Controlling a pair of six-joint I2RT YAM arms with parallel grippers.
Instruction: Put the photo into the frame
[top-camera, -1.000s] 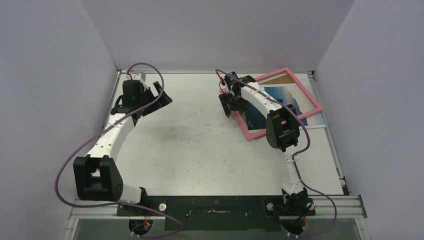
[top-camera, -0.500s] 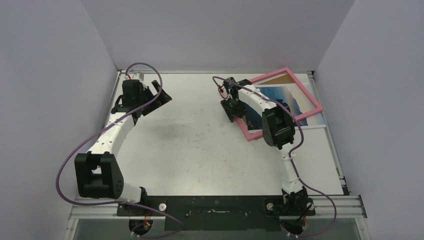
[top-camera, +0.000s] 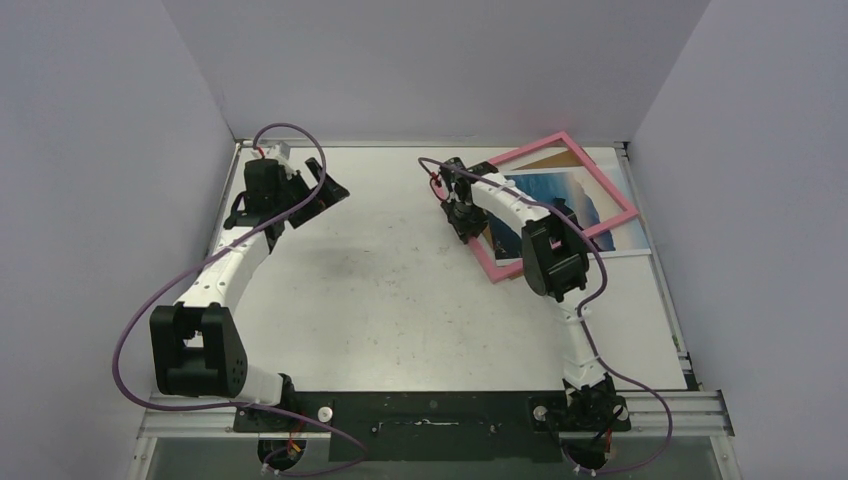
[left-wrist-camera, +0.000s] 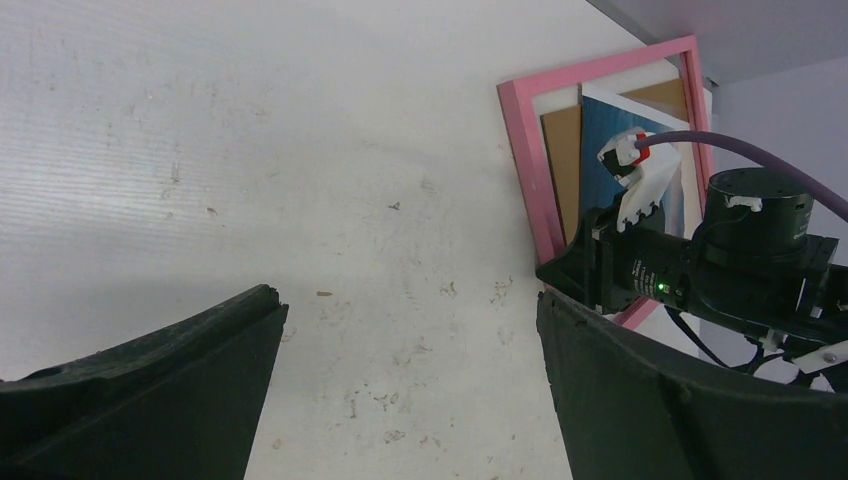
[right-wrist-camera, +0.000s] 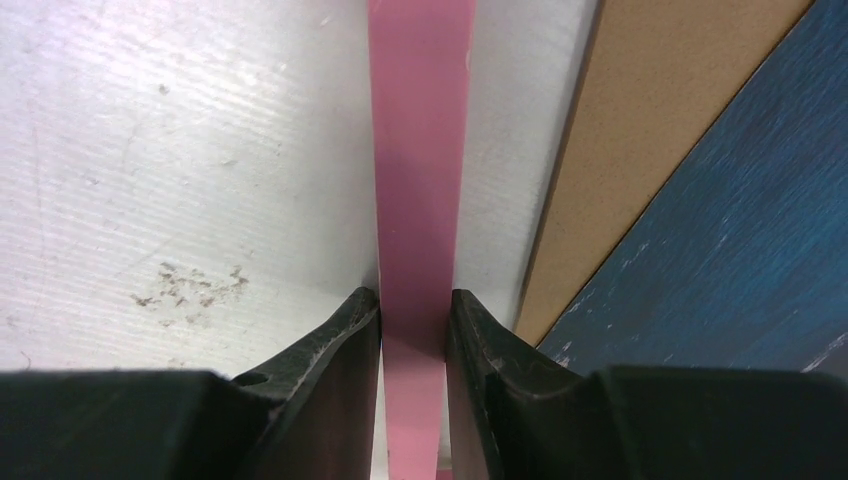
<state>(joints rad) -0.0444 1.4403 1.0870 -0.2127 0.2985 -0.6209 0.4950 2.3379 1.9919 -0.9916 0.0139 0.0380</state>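
Right at the fingertips, the right gripper (right-wrist-camera: 413, 305) pinches the left rail of the frame (right-wrist-camera: 420, 150), one pad pressed on each side of the pink strip. Inside the opening lie a brown backing board (right-wrist-camera: 660, 120) and the photo (right-wrist-camera: 720, 250), face up, its edge passing under the frame's right rail. All of it sits by the table's (top-camera: 400, 280) far right corner. The left gripper (left-wrist-camera: 408, 300) hangs spread wide near the far left corner, holding nothing.

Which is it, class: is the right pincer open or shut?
Shut on the frame. In the right wrist view, both fingers of the right pincer press against opposite sides of its pink bar.
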